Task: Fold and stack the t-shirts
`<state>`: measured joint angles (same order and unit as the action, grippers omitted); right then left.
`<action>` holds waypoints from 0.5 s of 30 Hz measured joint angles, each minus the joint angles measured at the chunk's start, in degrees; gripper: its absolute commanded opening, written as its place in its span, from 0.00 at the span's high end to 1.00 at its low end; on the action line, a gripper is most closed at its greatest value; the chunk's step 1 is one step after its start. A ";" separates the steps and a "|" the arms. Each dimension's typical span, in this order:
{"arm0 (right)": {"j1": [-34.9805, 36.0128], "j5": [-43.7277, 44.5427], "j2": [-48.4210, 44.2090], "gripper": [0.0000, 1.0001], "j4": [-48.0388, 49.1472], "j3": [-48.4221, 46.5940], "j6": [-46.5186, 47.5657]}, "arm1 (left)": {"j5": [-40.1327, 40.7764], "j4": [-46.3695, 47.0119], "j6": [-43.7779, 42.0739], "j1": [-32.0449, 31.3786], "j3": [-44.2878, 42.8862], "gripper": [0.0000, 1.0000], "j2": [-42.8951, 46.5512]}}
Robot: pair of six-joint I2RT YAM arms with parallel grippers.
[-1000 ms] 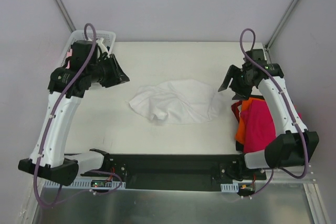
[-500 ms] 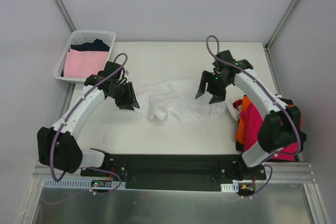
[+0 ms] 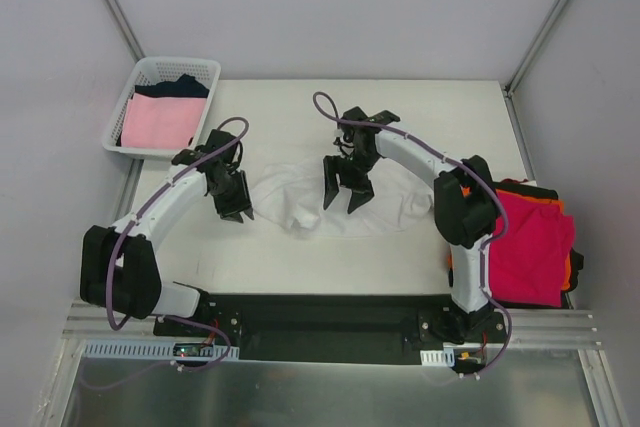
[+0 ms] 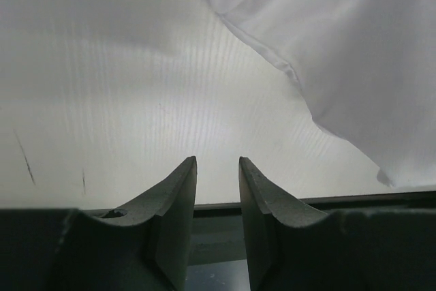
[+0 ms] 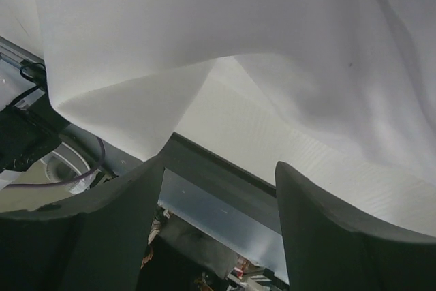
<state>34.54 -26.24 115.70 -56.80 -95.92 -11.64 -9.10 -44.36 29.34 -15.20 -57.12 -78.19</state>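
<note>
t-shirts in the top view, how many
6: white one mid-table, magenta on orange and black at the right edge, pale pink and navy in the basket; others may be hidden.

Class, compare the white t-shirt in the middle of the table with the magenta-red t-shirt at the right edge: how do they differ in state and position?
The white t-shirt is rumpled and spread unevenly, while the magenta-red t-shirt is folded into a flat rectangle. The white one lies in the middle of the table, and the magenta-red one sits at its right edge. Both are plain, single-colour cloth.
</note>
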 measured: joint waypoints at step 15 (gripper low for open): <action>3.21 2.47 3.15 0.31 -1.70 0.31 0.17 | -13.88 1.11 -0.35 0.52 -12.66 0.65 -5.44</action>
<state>37.76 -23.77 118.85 -58.50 -95.61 -11.46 -22.98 -43.24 28.99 -14.68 -69.78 -83.64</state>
